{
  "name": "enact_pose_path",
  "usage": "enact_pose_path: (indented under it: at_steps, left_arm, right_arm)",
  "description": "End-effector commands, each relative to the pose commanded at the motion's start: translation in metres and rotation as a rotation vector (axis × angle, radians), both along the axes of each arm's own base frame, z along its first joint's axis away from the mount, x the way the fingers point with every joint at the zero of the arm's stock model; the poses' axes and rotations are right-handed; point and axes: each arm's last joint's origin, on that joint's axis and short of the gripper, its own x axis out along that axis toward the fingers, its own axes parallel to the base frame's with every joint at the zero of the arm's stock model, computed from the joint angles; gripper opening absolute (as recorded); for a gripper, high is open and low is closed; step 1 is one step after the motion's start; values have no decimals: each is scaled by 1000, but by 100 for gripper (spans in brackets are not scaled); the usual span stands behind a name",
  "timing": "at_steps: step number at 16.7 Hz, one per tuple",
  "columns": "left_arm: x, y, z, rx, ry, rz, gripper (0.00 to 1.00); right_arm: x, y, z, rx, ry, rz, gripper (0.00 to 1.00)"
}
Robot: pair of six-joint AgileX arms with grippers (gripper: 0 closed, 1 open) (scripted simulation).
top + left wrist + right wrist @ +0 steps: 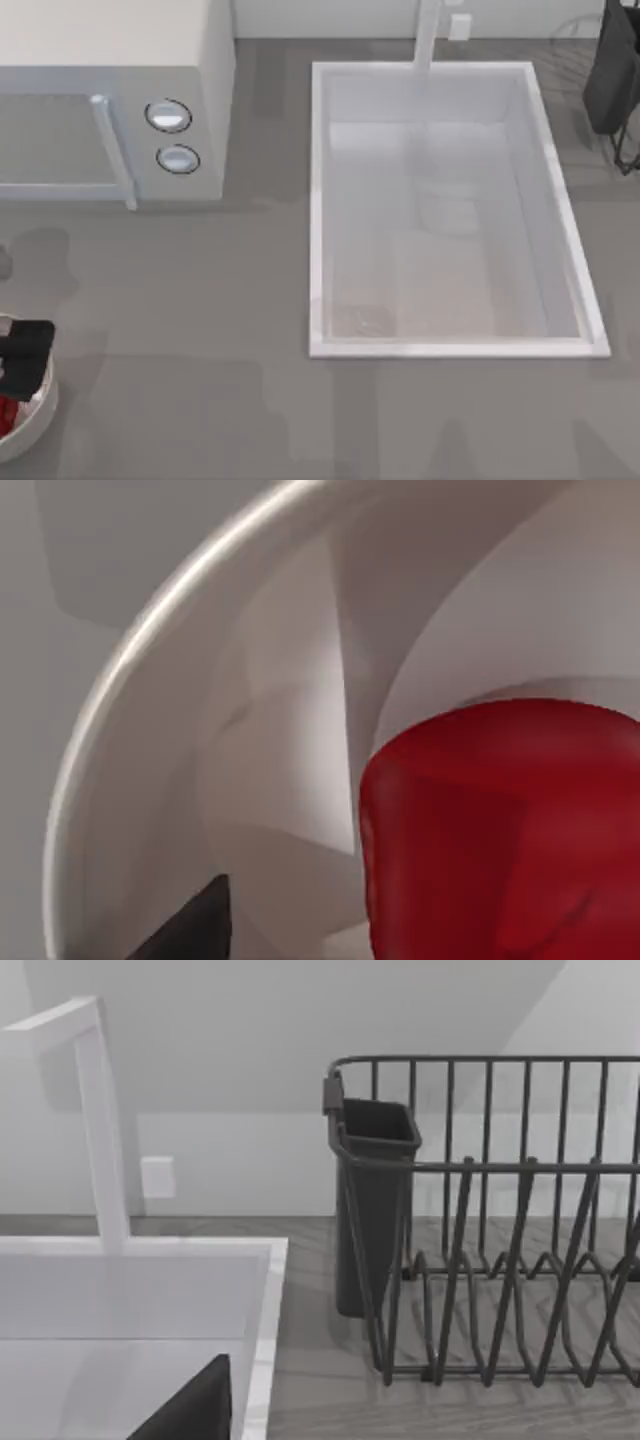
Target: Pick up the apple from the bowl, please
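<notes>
Left end effector (22, 350) is down inside the bowl (40, 415) with the apple (8, 410) directly below it, finger opening can't tell; right arm far off.

The left gripper (22, 352) is showing as a matte black, blocky body with squared edges at the table's left edge. A dark, wedge-shaped finger (195, 925) is looking plain and unmarked.
</notes>
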Motion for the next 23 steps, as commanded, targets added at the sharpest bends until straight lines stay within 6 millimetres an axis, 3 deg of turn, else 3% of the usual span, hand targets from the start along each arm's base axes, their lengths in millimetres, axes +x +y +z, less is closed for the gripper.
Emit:
enact_pose_path:
  at_steps: [6, 12, 23]
  left_arm:
    - [-2, 0, -61, 2, -17, 3, 100]
    - [-6, 0, -70, 1, -5, 3, 100]
    - [-6, 0, -70, 1, -5, 3, 17]
  right_arm:
    - [0, 0, 0, 0, 0, 0, 100]
    - [0, 0, 0, 0, 0, 0, 100]
    - [0, 0, 0, 0, 0, 0, 100]
